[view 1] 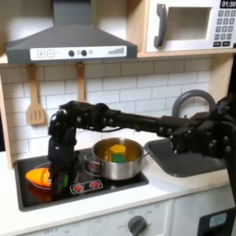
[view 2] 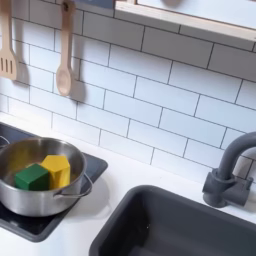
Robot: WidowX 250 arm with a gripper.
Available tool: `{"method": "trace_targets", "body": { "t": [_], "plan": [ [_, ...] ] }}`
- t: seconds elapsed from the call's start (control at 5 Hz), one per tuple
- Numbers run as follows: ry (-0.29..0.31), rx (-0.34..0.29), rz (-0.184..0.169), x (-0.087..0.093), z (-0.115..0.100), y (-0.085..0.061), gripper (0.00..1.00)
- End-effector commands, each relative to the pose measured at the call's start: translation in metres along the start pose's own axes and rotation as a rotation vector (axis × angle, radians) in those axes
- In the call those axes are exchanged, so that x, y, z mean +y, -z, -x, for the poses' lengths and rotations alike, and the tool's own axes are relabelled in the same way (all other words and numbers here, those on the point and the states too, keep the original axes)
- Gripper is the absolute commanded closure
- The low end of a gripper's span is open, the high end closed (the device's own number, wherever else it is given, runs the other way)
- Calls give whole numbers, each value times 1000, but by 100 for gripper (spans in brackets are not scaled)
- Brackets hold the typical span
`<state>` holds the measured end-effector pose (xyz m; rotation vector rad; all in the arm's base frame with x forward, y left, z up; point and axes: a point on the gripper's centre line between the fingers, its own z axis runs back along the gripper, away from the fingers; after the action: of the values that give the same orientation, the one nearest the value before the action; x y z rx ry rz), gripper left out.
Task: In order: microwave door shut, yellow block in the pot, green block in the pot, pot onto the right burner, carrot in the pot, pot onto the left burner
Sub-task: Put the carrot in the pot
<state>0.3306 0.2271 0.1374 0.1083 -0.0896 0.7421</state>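
The steel pot (view 1: 118,161) (view 2: 30,190) sits on the burner at the first exterior view's right side of the stove. Inside it lie the yellow block (view 1: 117,147) (view 2: 57,168) and the green block (view 1: 119,157) (view 2: 31,177), side by side. The orange carrot (view 1: 38,175) lies on the other burner, at the first exterior view's left. My gripper (view 1: 62,181) points down at the carrot's right end, touching or nearly touching it; its dark fingers blend with the stovetop, so their spacing is unclear. The microwave door (view 1: 182,25) is closed, handle upright.
A wooden spatula (view 1: 36,101) (view 2: 7,45) and spoon (view 1: 80,81) (view 2: 63,55) hang on the tiled wall. The dark sink (view 1: 184,157) (view 2: 180,225) with its grey faucet (view 1: 191,100) (view 2: 232,165) lies right of the stove (view 1: 92,186). A range hood (view 1: 72,41) overhangs the burners.
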Motion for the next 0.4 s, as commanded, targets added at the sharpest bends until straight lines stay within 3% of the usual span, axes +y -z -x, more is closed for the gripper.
{"method": "trace_targets", "body": {
  "t": [0.0,0.2],
  "plan": [
    [2,-12,2,-1,5,0,100],
    [22,-27,5,0,6,-3,100]
  ]
}}
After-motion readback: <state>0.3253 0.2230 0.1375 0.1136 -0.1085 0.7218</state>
